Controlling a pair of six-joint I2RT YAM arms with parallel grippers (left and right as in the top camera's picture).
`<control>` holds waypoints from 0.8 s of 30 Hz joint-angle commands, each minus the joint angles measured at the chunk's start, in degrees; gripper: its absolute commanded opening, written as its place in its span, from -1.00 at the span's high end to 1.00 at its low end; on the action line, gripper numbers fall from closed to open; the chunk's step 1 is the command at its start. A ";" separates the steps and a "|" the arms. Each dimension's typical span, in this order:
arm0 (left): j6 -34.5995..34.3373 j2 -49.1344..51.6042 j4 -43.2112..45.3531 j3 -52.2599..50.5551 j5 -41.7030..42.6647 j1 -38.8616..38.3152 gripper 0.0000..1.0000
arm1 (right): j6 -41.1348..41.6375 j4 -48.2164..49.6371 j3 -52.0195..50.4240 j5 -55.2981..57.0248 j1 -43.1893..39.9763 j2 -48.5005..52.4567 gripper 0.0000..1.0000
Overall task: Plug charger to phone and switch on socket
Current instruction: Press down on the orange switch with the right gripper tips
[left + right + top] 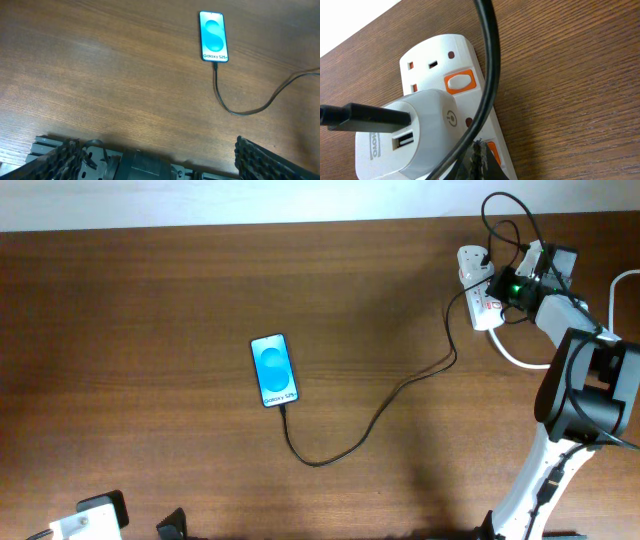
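The phone (274, 369) lies on the table with its blue screen lit; it also shows in the left wrist view (214, 36). The thin black charger cable (400, 392) is plugged into the phone's bottom end and runs right to a white adapter (415, 127) in the white socket strip (478, 292). My right gripper (480, 162) is shut, its tips on the orange switch (492, 150) beside the adapter. A second orange switch (460, 81) sits further along the strip. My left gripper (160, 162) is open at the table's near edge, far from the phone.
The thick white cord (520, 358) curves from the strip under the right forearm and off to the right. A white band runs along the back (250, 200), beyond the table. Bare wood lies between the phone and the strip.
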 commanded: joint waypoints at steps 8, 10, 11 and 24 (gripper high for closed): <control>-0.76 -0.22 -0.02 0.00 -1.01 0.35 -0.99 | 0.26 -5.03 -0.76 0.02 6.86 6.16 0.92; -0.76 -0.22 0.00 0.00 -1.01 0.35 -0.99 | 0.28 -5.33 -0.76 1.38 6.86 6.16 0.91; -0.76 -0.22 -0.02 0.00 -1.01 0.35 -0.99 | 0.28 -5.81 -0.76 1.40 6.73 6.16 0.92; -0.76 -0.22 0.00 0.00 -1.01 0.35 -0.99 | 0.26 -10.08 -0.76 -4.28 6.64 6.16 0.91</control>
